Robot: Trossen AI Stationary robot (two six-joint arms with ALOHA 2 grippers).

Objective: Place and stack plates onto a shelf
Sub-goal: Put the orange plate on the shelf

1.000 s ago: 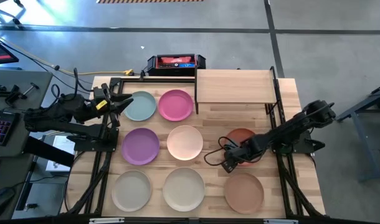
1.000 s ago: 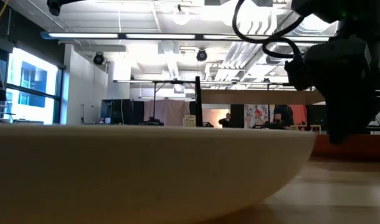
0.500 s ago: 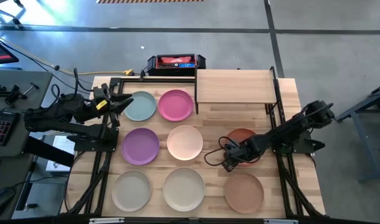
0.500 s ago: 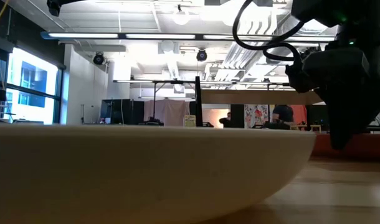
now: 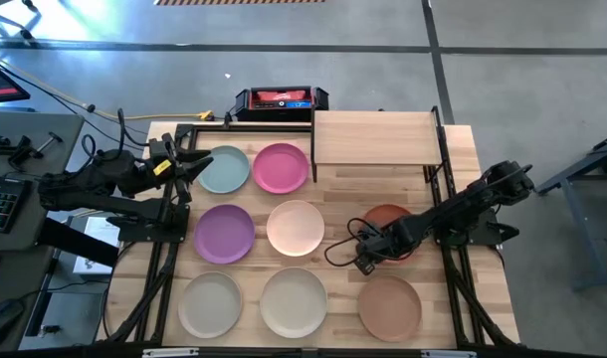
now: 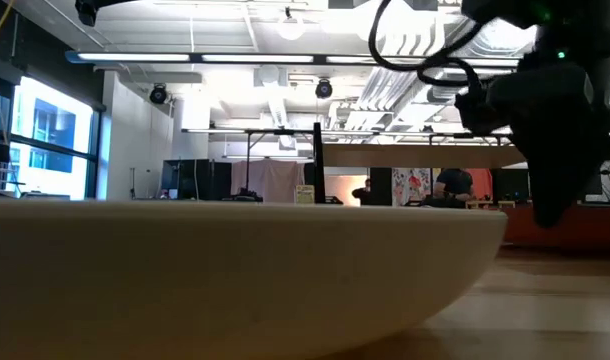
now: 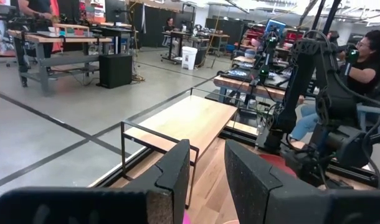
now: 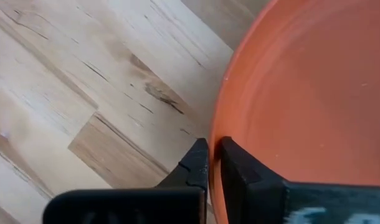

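Near the right edge of the table, my right gripper [image 5: 368, 261] is clamped on the rim of the terracotta plate [image 5: 391, 225], and the right wrist view shows it clearly: the two dark fingers [image 8: 199, 163] pinch the orange rim [image 8: 224, 124] between them, one inside the plate and one outside over bare wood. From the low view that gripper [image 6: 555, 205] hangs dark over the plate's near side. Just toward the near edge from it lies the tan plate [image 5: 390, 306], apart from the grip. Moving left, I see the peach plate [image 5: 296, 228] in the middle of the table, the cream plate [image 5: 294, 302] and the beige plate [image 5: 210, 303] along the near edge, the purple plate [image 5: 225, 233] beside the peach one, and the hot pink plate [image 5: 281, 167] and teal plate [image 5: 224, 169] toward the far edge. All lie flat and single on the tabletop. The shelf [image 5: 375, 137] stands at the far right corner, its light board bare. My left gripper [image 5: 197, 164] waits at the left edge beside the teal plate, fingers [image 7: 177, 171] parted and holding nothing. A person [image 7: 363, 59] sits in the room beyond.
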